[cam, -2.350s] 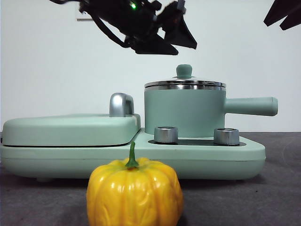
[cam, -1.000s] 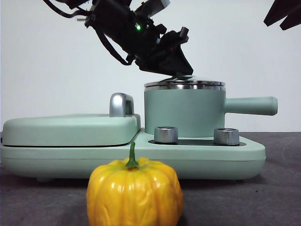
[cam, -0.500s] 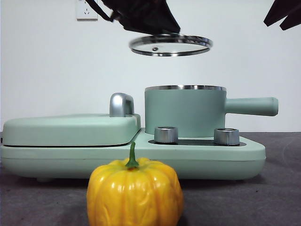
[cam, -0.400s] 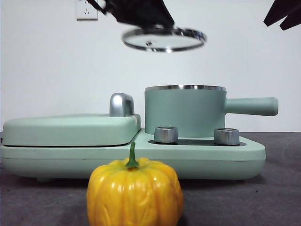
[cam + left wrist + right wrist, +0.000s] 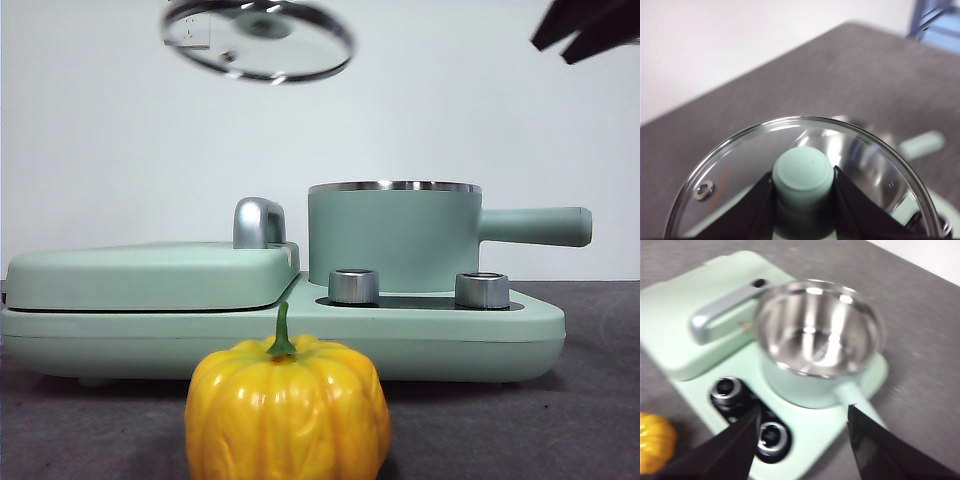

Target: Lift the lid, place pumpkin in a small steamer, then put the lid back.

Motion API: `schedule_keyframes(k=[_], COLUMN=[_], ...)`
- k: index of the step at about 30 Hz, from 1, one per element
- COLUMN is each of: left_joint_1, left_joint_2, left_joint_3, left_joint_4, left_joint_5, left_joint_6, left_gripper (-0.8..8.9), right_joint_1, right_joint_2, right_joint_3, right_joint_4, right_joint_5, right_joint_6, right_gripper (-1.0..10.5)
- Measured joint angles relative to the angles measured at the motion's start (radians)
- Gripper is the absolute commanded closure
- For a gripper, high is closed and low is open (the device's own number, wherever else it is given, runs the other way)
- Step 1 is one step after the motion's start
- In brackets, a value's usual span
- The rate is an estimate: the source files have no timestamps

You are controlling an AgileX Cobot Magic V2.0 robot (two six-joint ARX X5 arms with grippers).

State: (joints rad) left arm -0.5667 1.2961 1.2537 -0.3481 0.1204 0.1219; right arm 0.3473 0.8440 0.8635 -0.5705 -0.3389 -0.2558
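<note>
There is one pumpkin (image 5: 287, 410), and it sits on the gray tabletop (image 5: 560, 420) at the very front, in front of the green cooker (image 5: 470, 335). It is yellow-orange with a short green stem, and nothing touches it. There is one small steamer (image 5: 392, 235), a green pot with a shiny rim and a long handle sticking out to the side. It stands on the cooker with no top on, and its shiny inside looks empty in the right wrist view. There is one lid (image 5: 258, 38), a round glass one, and it hangs high in the air, tilted, well above the flat griddle cover (image 5: 150, 272) and off to the side of the pot. The left gripper (image 5: 803, 187) pinches the lid's green knob between its two black jaws. The right gripper (image 5: 802, 427) hovers high over the pot with its jaws about half open and holds nothing; it is well apart from the pumpkin. Two round silver dials (image 5: 353, 285) sit on the cooker in front of the pot. One chrome handle (image 5: 258, 222) sticks up from the griddle cover. Behind everything is a plain white wall (image 5: 100, 150).
</note>
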Motion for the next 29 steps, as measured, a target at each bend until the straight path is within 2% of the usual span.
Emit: schedule_keyframes(k=[10,14,19,23,29], left_joint_1=[0.136,0.179,0.217,0.24,0.244], left_joint_2=[-0.176,-0.248,-0.307,-0.333,-0.336], left_joint_3=[-0.104,-0.166,-0.183,-0.183,-0.183], left_joint_4=[-0.071,-0.086,-0.122,-0.12,-0.13], left_joint_5=[-0.006,-0.007,-0.024,-0.039,-0.043], left_joint_6=[-0.017,-0.037,-0.045,-0.053,-0.06], left_gripper=[7.99,7.99,7.99,7.99,7.99], right_joint_1=[0.274,0.401,0.557,0.639,0.72], right_joint_2=[0.057,0.118,0.22,0.293,0.385], right_joint_3=[0.0,0.0,0.0,0.0,0.0], right_joint_4=[-0.01,-0.012,-0.018,-0.005,0.008], right_joint_5=[0.003,0.045,0.129,0.134,0.182], right_joint_6=[0.0,-0.014,-0.074,-0.089,-0.093], right_gripper=[6.7,6.7,6.7,6.7,5.2])
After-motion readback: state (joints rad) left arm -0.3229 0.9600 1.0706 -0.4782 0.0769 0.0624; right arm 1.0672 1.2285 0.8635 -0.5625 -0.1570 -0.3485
